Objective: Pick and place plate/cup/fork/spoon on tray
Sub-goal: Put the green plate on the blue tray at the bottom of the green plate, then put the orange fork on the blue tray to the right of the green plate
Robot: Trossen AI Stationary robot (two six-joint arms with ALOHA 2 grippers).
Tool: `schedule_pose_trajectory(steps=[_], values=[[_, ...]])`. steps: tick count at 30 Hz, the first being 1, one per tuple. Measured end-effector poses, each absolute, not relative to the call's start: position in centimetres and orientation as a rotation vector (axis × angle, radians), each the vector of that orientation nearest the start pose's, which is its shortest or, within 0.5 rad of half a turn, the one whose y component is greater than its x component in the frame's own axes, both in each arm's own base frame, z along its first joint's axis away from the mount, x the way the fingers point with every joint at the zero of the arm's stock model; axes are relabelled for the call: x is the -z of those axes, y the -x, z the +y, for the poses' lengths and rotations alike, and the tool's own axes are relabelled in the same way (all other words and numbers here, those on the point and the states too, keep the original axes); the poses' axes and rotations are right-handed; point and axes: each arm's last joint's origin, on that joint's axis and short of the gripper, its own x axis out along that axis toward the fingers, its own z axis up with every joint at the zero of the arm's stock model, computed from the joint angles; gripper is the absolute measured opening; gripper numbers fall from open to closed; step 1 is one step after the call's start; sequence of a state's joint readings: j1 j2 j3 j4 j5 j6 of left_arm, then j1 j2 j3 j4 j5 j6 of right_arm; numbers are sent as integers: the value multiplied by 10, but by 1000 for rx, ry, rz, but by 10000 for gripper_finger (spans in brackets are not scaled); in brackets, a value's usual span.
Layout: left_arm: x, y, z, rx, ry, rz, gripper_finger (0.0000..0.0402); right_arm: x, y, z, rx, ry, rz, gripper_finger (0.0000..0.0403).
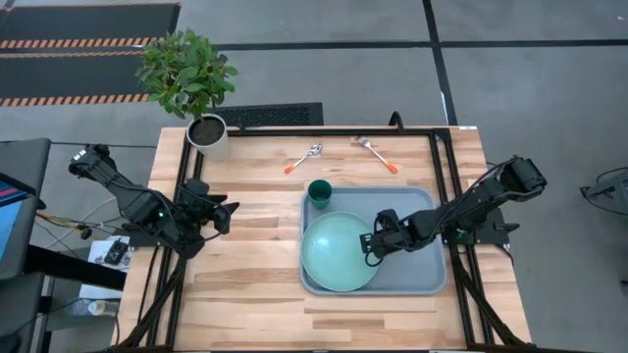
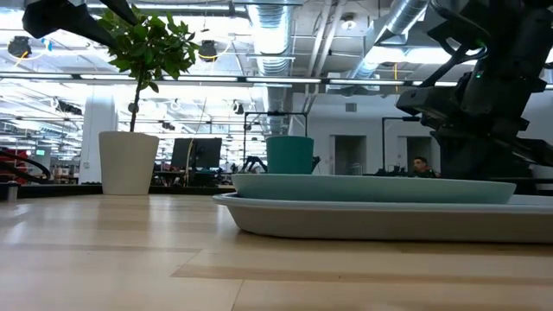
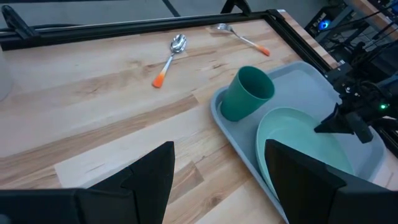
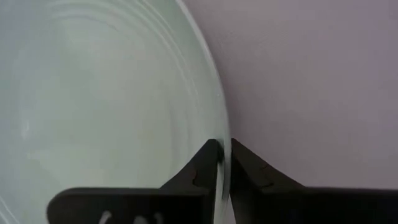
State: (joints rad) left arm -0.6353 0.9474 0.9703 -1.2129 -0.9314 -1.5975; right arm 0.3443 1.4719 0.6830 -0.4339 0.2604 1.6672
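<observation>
The mint-green plate (image 1: 337,253) lies in the left half of the blue-grey tray (image 1: 417,277). My right gripper (image 1: 371,245) is at the plate's right rim, shut on it, reaching in from the table's right. The dark-green cup (image 1: 319,192) stands in the tray's far-left corner. The orange-handled spoon (image 1: 304,157) and fork (image 1: 376,154) lie flat on the wood beyond the tray. My left gripper (image 1: 228,214) hangs open and holding nothing above the table's left part, pointing toward the tray. My right gripper has the plate's right rim (image 4: 220,140) between its two fingertips (image 4: 210,158), one over the plate's inner side and one outside it. The fingers slant down from the table's right side. The plate lies flat in the tray.
A white pot (image 1: 208,135) with a green plant stands at the table's far-left corner. A black frame rail (image 1: 324,128) runs along the far edge and rails run down both sides. Bare wood lies left of the tray and along the near edge.
</observation>
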Motion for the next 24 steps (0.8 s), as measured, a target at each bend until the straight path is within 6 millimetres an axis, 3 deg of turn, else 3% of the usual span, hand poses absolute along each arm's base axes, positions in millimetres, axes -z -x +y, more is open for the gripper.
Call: schedule_pose_trajectory(steps=[9, 24], values=[[-305, -127, -65, -782, 648, 386, 238, -145, -230, 75, 860, -1103, 886, 96], [-305, -127, -65, -783, 645, 382, 238, -145, -230, 75, 844, -1079, 895, 214]])
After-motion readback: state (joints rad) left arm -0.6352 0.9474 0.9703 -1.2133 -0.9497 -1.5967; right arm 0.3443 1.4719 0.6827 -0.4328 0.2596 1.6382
